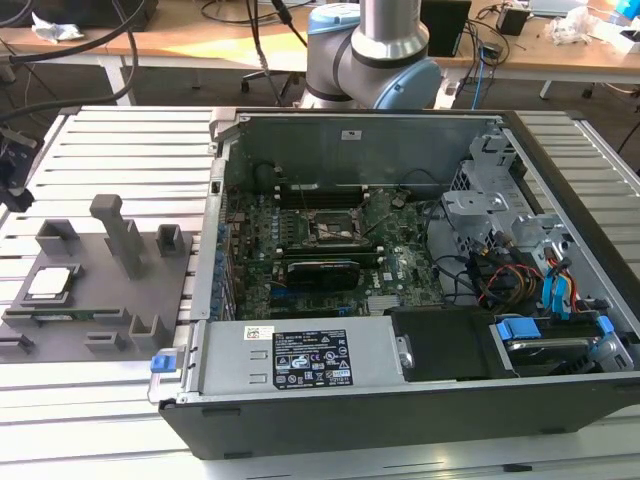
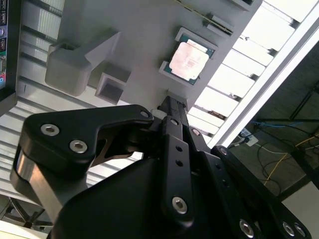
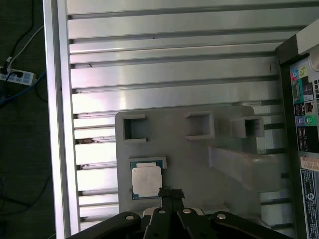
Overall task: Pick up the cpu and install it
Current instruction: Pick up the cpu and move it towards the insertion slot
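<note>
The cpu (image 1: 50,282) is a small square chip with a silver top. It lies flat in a recess of the grey fixture plate (image 1: 100,300), at the exterior view's left. Both wrist views look down on it, cpu (image 2: 189,60) and cpu (image 3: 146,180). My gripper (image 2: 172,102) hangs well above the plate with its black fingers together and nothing between them. In the first wrist view my gripper (image 3: 171,192) points at the plate just beside the chip. The motherboard socket (image 1: 338,230) sits mid-board inside the open computer case.
The open case (image 1: 300,420) stands at the exterior view's right of the plate, with high walls, a drive cage and cables (image 1: 520,270). Grey posts and brackets (image 1: 120,235) rise from the plate. A slatted aluminium table (image 1: 120,140) carries everything. The arm's base (image 1: 375,50) stands behind the case.
</note>
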Robot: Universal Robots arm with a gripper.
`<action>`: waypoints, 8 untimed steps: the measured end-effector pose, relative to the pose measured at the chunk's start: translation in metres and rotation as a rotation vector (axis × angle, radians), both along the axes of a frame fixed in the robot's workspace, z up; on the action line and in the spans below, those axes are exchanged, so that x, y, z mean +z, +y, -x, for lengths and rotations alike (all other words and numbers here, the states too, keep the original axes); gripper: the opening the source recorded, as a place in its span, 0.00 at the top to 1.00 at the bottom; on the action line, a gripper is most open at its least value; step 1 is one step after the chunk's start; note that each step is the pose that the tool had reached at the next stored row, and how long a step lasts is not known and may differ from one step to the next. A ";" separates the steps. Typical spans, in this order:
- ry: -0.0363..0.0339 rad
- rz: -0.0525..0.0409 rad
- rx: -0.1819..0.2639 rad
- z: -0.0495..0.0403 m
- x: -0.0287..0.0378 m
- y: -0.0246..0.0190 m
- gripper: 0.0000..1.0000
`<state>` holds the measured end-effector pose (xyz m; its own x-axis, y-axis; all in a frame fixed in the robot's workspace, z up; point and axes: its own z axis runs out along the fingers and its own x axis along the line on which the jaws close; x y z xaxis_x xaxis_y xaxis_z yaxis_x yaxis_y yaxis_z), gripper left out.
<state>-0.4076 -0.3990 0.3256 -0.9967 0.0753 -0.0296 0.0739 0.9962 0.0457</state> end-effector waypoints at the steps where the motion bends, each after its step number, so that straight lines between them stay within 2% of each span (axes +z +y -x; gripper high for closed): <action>1: 0.0001 0.0001 0.000 0.0003 -0.0003 -0.0003 0.89; 5: 0.0000 0.0000 0.000 0.0014 -0.0052 -0.0050 0.89; 7: 0.0002 0.0001 0.000 0.0019 -0.0089 -0.0057 0.89; 8: 0.0003 0.0002 0.000 0.0020 -0.0133 -0.0062 0.89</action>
<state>-0.4097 -0.4052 0.3123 -0.9967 0.0753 -0.0294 0.0739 0.9962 0.0455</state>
